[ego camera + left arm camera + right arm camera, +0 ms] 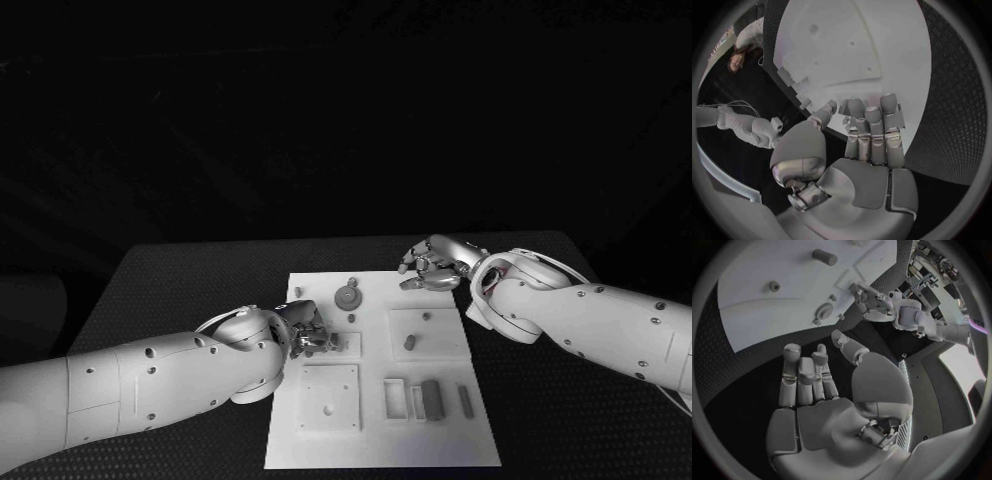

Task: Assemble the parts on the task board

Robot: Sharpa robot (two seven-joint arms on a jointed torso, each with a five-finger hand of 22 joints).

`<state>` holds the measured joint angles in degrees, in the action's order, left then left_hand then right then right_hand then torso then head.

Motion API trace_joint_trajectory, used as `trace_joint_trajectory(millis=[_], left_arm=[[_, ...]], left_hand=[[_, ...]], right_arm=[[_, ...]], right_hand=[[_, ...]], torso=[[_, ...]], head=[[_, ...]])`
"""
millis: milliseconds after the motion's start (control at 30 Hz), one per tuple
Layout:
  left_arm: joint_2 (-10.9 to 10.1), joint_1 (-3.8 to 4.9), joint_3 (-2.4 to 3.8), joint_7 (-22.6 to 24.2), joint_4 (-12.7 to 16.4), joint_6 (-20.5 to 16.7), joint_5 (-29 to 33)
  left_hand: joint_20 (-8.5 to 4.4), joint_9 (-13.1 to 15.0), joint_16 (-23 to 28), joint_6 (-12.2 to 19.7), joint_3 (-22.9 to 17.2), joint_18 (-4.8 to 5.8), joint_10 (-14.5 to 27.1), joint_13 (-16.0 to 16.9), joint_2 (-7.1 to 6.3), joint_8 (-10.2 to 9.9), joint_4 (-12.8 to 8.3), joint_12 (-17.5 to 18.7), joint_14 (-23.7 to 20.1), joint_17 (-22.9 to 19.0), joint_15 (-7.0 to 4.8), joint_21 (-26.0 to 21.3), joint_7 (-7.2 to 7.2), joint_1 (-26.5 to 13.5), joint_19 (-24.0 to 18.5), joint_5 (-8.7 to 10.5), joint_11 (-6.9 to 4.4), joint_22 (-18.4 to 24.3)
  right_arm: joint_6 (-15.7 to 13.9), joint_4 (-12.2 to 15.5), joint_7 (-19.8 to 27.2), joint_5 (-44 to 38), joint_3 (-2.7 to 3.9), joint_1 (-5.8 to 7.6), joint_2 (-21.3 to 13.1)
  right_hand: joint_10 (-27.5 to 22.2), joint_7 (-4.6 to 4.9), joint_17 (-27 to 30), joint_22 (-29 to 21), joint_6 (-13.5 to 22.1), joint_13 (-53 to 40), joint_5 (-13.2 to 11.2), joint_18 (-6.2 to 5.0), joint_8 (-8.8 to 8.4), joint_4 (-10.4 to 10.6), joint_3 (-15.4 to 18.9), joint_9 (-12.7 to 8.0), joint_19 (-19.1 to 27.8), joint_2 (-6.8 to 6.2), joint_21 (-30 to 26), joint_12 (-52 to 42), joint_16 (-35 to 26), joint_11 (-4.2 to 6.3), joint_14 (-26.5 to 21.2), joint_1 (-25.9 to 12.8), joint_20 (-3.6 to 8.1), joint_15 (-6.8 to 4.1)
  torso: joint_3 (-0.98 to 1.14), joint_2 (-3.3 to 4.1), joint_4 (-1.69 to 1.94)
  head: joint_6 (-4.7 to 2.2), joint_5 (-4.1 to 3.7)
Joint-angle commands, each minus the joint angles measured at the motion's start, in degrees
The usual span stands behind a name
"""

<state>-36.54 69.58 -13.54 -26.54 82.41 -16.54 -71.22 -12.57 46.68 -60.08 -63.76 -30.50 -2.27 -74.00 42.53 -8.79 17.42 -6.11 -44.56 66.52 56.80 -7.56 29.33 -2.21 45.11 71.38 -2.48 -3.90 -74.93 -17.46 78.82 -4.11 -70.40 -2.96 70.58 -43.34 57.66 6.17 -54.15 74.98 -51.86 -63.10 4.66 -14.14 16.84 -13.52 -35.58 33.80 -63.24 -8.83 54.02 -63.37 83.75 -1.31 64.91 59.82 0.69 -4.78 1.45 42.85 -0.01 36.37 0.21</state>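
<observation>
Judging from the layout, assembly is at an early-to-middle stage, with most of the work still outstanding. The task board [378,370] lies in the middle of the black surface [173,290], and several parts remain loose or unseated on it: a round part [348,297] near the far edge, a small peg [410,342] standing on a raised square block, and a group of oblong parts [430,392] resting side by side near the near right corner. A square plate with a hole [329,398] sits on the near left portion of the board; whether it is finally seated cannot be determined. The left robot hand [303,335] is positioned over the left-centre of the board, fingers curled down toward a small block there; the left wrist view shows the fingers [873,125] close together with their tips just above the board, but whether a part is pinched beneath them cannot be told. The right robot hand [433,268] hovers at the far right corner of the board, fingers spread and holding nothing, as the right wrist view confirms [817,390]. The remaining loose parts must still be picked and inserted; the oblong group appears untouched.
</observation>
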Motion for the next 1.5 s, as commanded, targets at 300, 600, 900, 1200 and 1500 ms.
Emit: trace_joint_trajectory(millis=[300,600,900,1200,1500], left_arm=[[0.0,0.0,0.05,0.5,-0.1,0.1,1.3],[-0.2,0.0,0.1,0.6,-0.1,0.2,2.4],[-0.3,0.03,0.57,0.7,-0.3,0.5,3.4],[0.1,0.05,2.74,0.6,-1.2,1.6,4.4],[0.8,0.08,3.3,0.4,-2.3,2.8,5.2]], left_hand=[[-0.4,0.4,-1.0,-0.4,-0.4,-0.7,0.7,-0.4,-0.54,-0.6,3.4,-0.5,-0.9,-1.0,-0.09,-0.5,-0.11,-1.9,-0.1,-0.3,-0.02,-1.2],[-0.42,0.5,-1.2,-0.3,-0.2,-0.68,0.8,-0.5,-0.25,-0.7,3.7,-0.6,-1.0,-1.3,-0.11,-0.5,-0.12,-2.1,-0.2,-0.3,-0.01,-1.2],[-0.52,0.8,-1.7,-0.2,-0.4,-0.69,1.1,-0.7,-2.06,-1.1,6.5,-0.8,-1.4,-2.0,-0.22,-0.7,-0.16,-3.8,-0.3,-0.31,0.03,-1.2],[-0.57,1.0,-2.1,-0.1,-0.6,-0.66,1.3,-0.9,-2.86,-1.4,8.3,-0.9,-1.7,-2.6,-0.28,-0.7,-0.23,-4.6,-0.4,-0.31,0.1,-1.2],[-0.61,1.3,-2.5,0.0,-0.7,-0.63,1.4,-1.0,-1.67,-1.4,8.5,-1.1,-1.9,-2.9,-0.31,-0.7,-0.25,-3.9,-0.5,-0.31,0.12,-1.3]], right_arm=[[0.8,0.0,0.6,-0.1,0.01,-0.16,0.1],[0.7,-0.1,0.6,0.0,0.01,-0.28,0.0],[0.7,-0.2,0.6,0.1,0.01,-0.32,0.1],[0.7,-0.4,0.6,0.1,0.01,-0.35,0.2],[0.8,-0.7,0.6,0.2,0.01,-0.39,0.3]], right_hand=[[-0.4,1.41,0.1,0.9,-1.1,0.1,-0.1,-0.86,-0.39,0.1,0.1,-0.1,0.4,0.65,-0.3,0.2,-0.4,0.07,-0.4,0.1,-0.05,-0.04],[-0.4,1.41,0.1,0.9,-1.2,0.1,-0.1,-0.86,-0.4,0.1,0.1,0.0,0.4,0.67,-0.3,0.2,-0.4,0.07,-0.3,0.1,-0.06,-0.04],[-0.4,1.41,0.1,0.9,-1.2,0.1,-0.1,-0.86,-0.4,0.1,0.1,0.0,0.4,0.67,-0.3,0.2,-0.4,0.07,-0.3,0.1,-0.06,-0.04],[-0.4,1.41,0.1,0.9,-1.2,0.1,-0.1,-0.86,-0.41,0.1,0.1,0.0,0.4,0.67,-0.3,0.2,-0.4,0.07,-0.3,0.1,-0.07,-0.04],[-0.4,1.41,0.1,0.9,-1.2,0.1,-0.1,-0.86,-0.42,0.1,0.2,0.0,0.4,0.69,-0.3,0.1,-0.4,0.07,-0.3,0.1,-0.07,-0.04]], torso=[[0.0,0.02,0.01],[0.01,0.0,-0.02],[0.02,0.03,-0.1],[0.06,0.02,-0.06],[0.03,0.03,-0.06]], head=[[-0.1,-0.03],[-0.01,0.0],[-0.1,-0.08],[-0.05,-0.22],[-0.02,-0.23]])
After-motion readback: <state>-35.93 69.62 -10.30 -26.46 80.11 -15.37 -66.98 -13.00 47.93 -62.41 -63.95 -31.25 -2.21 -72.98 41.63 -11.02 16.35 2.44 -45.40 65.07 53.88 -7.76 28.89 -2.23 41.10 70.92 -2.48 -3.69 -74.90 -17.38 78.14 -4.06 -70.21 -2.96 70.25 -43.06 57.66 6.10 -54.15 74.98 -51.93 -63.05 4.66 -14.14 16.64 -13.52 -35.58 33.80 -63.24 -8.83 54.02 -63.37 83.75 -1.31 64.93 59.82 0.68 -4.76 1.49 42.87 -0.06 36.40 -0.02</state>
